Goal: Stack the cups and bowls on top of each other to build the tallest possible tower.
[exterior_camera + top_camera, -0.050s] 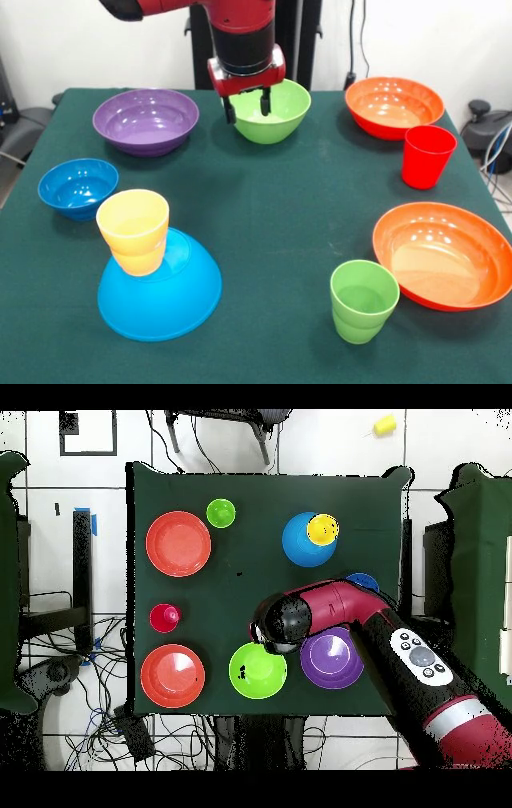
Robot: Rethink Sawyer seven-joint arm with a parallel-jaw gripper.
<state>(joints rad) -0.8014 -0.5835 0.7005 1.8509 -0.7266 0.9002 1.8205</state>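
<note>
Tool [247,105] open, full gap, holding nothing, fingers straddling green bowl [276,117] rim. Yellow cup [134,230] stacked on overturned light-blue bowl [164,298].

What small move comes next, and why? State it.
Probably lower the gripper a little so its open jaws straddle the near rim of the green bowl, then close. The jaws hang right at that rim, empty. The tower so far is only the upturned light-blue bowl with a yellow cup on top.
</note>
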